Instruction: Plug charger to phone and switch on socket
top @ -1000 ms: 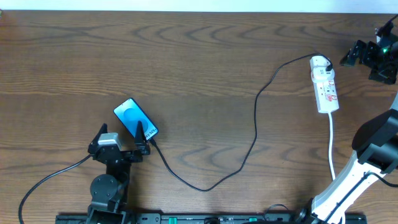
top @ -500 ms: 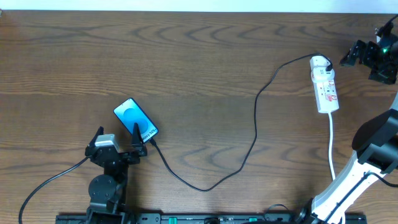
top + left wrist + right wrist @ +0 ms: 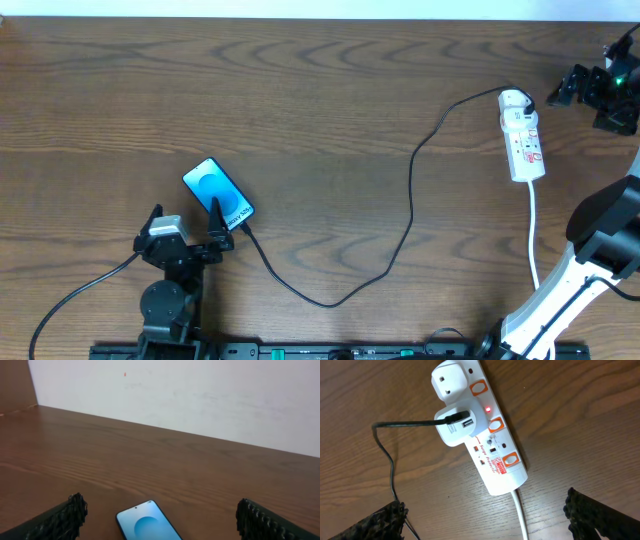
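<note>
The phone (image 3: 215, 190), blue screen up, lies on the table left of centre. It also shows in the left wrist view (image 3: 147, 524), low between my fingers. The black charger cable (image 3: 410, 205) runs from the phone's lower end in a loop to a white adapter (image 3: 454, 425) plugged into the socket (image 3: 522, 135). A small red light (image 3: 488, 409) glows on the socket (image 3: 492, 455). My left gripper (image 3: 188, 222) is open and empty, just in front of the phone. My right gripper (image 3: 588, 88) is open and empty, to the right of the socket.
The socket's white cord (image 3: 533, 230) runs toward the table's front edge, and it also shows in the right wrist view (image 3: 521, 515). A wall (image 3: 200, 395) stands behind the table's far edge. The right arm's white base (image 3: 545, 300) is at the front right.
My left gripper has drawn back a little toward the front left, away from the phone. Phone, cable, socket and right arm have not moved.
</note>
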`<control>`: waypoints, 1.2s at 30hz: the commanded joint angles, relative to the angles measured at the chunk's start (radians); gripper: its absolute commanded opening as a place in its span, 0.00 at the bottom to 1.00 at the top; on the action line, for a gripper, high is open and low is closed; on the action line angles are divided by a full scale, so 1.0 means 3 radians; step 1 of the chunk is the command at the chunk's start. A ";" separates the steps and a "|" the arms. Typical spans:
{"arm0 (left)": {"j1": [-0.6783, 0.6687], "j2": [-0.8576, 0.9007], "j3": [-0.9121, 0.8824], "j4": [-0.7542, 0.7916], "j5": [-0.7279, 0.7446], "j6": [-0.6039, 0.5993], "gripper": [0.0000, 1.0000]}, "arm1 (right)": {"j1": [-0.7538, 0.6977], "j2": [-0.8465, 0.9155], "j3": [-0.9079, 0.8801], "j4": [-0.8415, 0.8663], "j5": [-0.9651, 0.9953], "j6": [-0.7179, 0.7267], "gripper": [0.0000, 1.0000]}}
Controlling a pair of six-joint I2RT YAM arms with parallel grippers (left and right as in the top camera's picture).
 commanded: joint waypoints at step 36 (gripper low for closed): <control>0.0200 -0.0032 -0.0041 -0.0209 0.0381 0.0427 0.97 | -0.0008 0.0004 0.0070 0.0003 0.0003 0.0033 0.99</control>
